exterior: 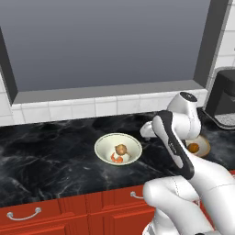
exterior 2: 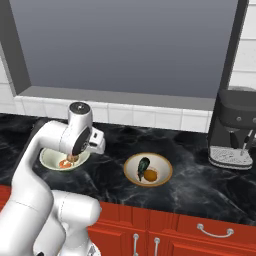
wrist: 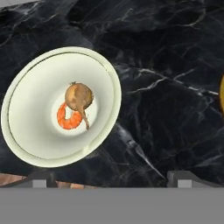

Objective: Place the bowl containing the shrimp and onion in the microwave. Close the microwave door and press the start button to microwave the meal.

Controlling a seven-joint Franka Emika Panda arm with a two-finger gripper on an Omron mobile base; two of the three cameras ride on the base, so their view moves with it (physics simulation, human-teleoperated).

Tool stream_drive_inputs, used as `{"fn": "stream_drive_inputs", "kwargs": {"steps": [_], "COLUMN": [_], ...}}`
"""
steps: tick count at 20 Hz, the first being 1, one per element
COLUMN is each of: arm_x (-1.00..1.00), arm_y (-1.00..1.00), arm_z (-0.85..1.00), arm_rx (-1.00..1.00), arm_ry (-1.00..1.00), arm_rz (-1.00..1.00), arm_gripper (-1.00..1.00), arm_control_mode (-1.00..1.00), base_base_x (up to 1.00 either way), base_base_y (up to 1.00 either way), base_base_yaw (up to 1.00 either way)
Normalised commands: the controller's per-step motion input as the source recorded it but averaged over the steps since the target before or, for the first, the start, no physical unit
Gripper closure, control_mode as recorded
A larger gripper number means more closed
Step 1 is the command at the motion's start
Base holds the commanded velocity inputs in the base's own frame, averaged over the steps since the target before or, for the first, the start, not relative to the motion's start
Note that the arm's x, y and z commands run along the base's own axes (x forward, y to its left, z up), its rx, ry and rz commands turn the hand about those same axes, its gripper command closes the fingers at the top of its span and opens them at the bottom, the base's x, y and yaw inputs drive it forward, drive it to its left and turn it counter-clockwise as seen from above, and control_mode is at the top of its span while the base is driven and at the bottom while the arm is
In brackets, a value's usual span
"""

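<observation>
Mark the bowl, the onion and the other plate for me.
bowl (exterior: 104,148): left base view, bare inner wall, left side.
onion (wrist: 78,97): hand view, middle of the bulb.
plate (exterior 2: 164,169): right base view, bare inner rim, right side.

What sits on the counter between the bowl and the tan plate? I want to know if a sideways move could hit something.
Nothing: in the right base view, only bare black marble counter separates the bowl from the tan plate; the robot's hand hangs above it.

Glossy white rounded arm (exterior: 193,183) with dark joints, apparently cable-free.
</observation>
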Motion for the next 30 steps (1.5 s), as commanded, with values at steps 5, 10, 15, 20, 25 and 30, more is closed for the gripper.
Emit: {"fn": "stream_drive_inputs", "kwargs": {"steps": [5,10,15,20,25,30], "arm_x": [0.0,0.01,0.04,0.09,0.15,0.16], "arm_y": [0.04,0.05,0.07,0.06,0.11,0.08], "arm_z": [-0.35,-0.28,-0.19,-0.09,-0.12,-0.16], "arm_rx": [0.06,0.06,0.04,0.03,0.03,0.02], "arm_ry": [0.0,0.0,0.0,0.0,0.0,0.0], "arm_rz": [0.0,0.0,0.0,-0.01,0.0,0.0], "arm_gripper": [-1.0,-1.0,-1.0,-1.0,-1.0,-1.0], "arm_control_mode": [-1.0,-1.0,-1.0,-1.0,-1.0,-1.0], "base_base_x": [0.0,0.0,0.0,0.0,0.0,0.0], "base_base_y": [0.0,0.0,0.0,0.0,0.0,0.0], "base_base_yaw": [0.0,0.0,0.0,0.0,0.0,0.0]}}
